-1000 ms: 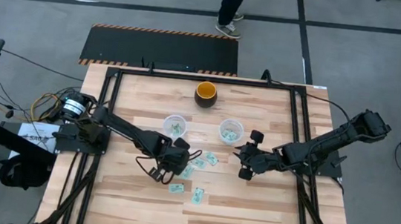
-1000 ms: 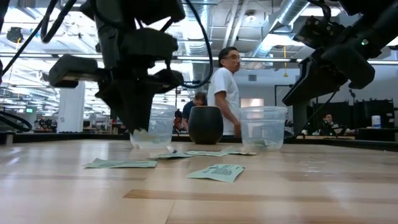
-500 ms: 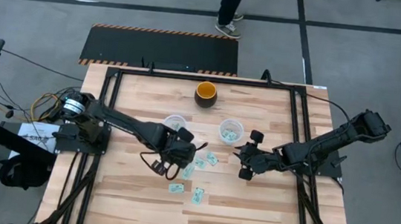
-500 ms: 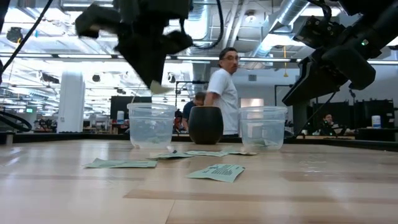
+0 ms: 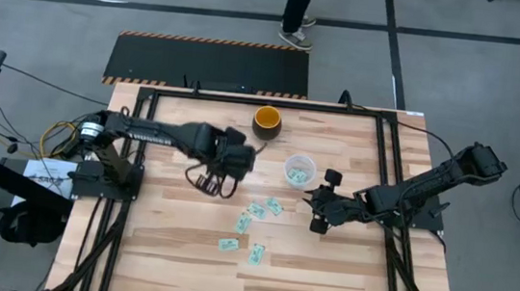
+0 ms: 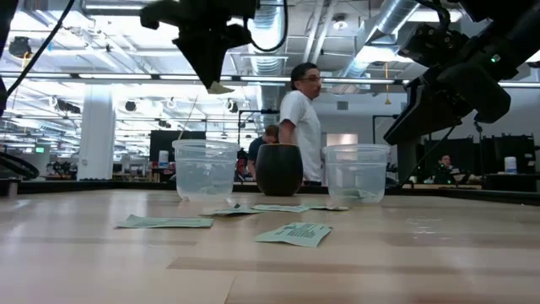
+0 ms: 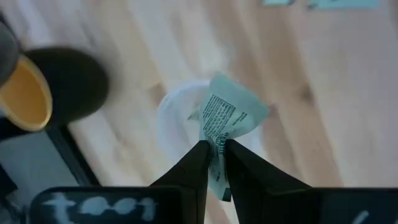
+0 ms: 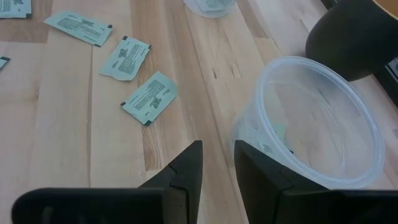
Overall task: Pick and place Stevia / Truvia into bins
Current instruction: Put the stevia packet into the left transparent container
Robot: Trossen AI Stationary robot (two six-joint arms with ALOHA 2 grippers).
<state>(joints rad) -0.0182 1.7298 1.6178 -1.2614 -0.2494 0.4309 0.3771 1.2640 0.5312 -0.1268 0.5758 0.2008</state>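
High view, table [image 5: 162, 251]: we see both arms over it, the left one reaching to the far middle, the right one low at the right side.
Bowl [image 5: 266, 120]: dark, orange inside, at the far edge.
Cups: one [image 5: 298, 170] near the right gripper [image 5: 312, 215]; the other [image 7: 180, 118] directly under the left gripper [image 7: 214, 152].
Left gripper: we see it clenched on one sachet [image 7: 227, 118], held above that cup.
Right gripper: fingers parted, nothing between them, beside its cup.
Loose sachets [image 5: 255, 210]: we count about five flat on the wood, middle of the table.
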